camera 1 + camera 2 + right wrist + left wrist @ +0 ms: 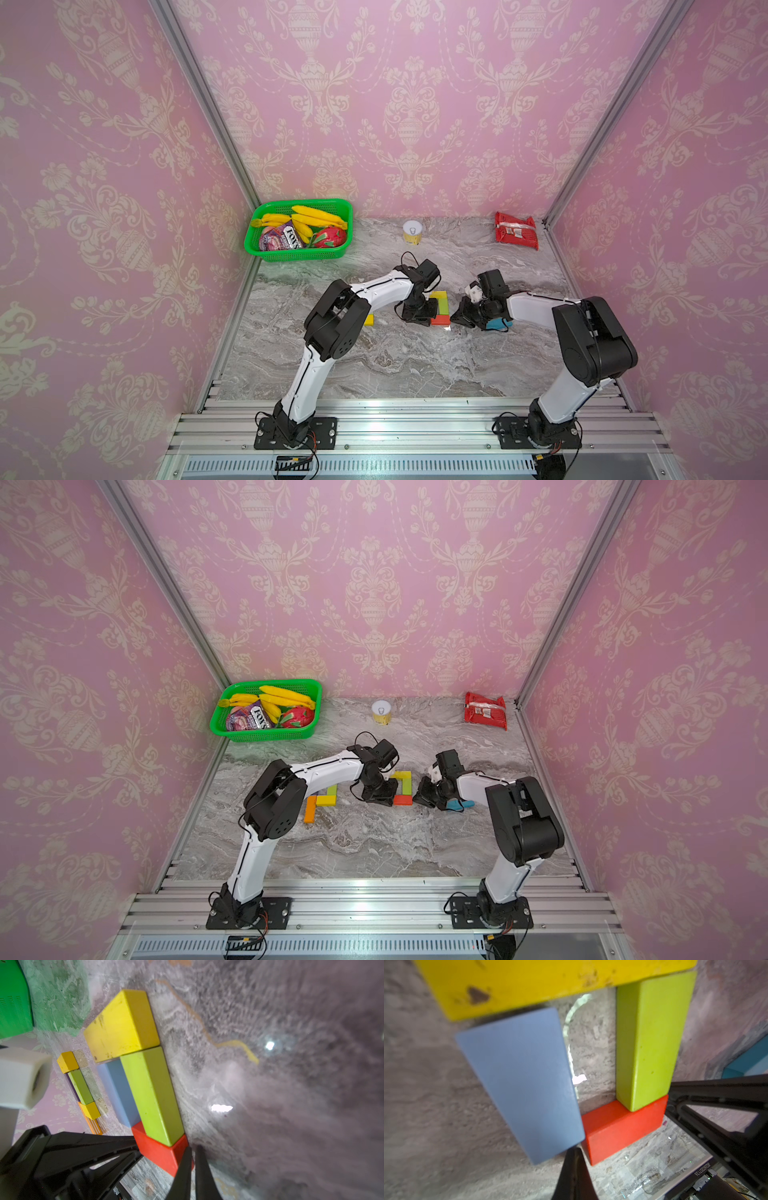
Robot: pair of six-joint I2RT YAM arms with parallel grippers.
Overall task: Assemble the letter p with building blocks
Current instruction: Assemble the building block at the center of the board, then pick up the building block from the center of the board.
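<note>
Standing by the rig rn. Both arms are hunched over the middle of the marble tabletop, right on the half-built P.

Layout: yellow block lies across the far end. Lime green block runs back from one end of it. Red block is butted across the lime one's near end. Light blue block sits on the left arm's side, a bit skewed. One end is up against the yellow and its near corner touches the red, w/ a patch of bare table in the middle.

Left gripper: fingers pinched fully together, nothing in them afaict, tips right at the near end of the light blue block.

Right gripper: fingers only a sliver apart, nothing between them. Tips are down at the outer corner of the red block, can't tell if they actually touch it.

Spares: a teal block lies on the table under the right arm's wrist. In a top view there's a lil cluster on the left arm's side: second lime block, second yellow block and orange block, all touching.

Bg stuff: green basket w/ bananas in the far corner, a small can and a red snack packet along the back.
</note>
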